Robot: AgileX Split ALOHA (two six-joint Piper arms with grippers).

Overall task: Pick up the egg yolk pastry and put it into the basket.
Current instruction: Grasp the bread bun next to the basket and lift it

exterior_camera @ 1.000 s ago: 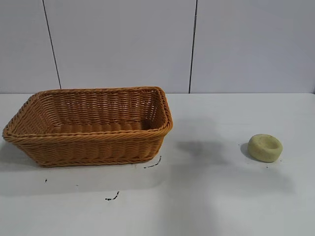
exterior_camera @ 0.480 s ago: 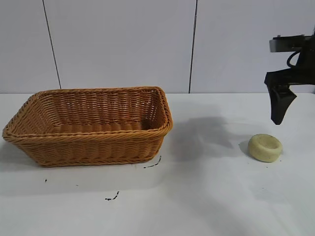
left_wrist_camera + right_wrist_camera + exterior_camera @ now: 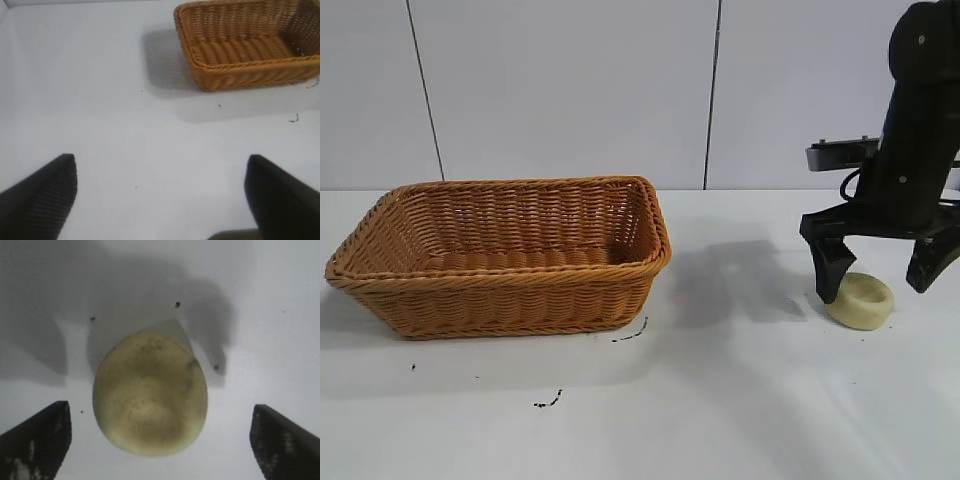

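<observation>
Your right hand [image 3: 877, 283] stands spread wide and pointing down at the egg yolk pastry [image 3: 861, 300], one finger at its left side, the other clear off to its right, nothing gripped. The pastry sits flat on the counter [image 3: 740, 400] at the right, well apart from the basket [image 3: 500, 258].

In the right wrist view the pastry [image 3: 150, 395] lies between the two fingers [image 3: 35, 440], nearer one than the other. Center it before you close, so that both pads meet the rim together and do not shove the puck sideways. Go low enough to catch the thick side wall rather than the dimpled top, and squeeze gently; it looks soft and could dent or crumble.

Once it is held, lift straight up first. The way to the basket runs leftward over bare counter, with nothing between. The basket's braided rim stands high and its sides flare outward, so carry the pastry above the rim before lowering it inside.

Your left hand [image 3: 160, 200], spread wide too, hangs parked over bare counter with the basket [image 3: 250, 45] farther off.
</observation>
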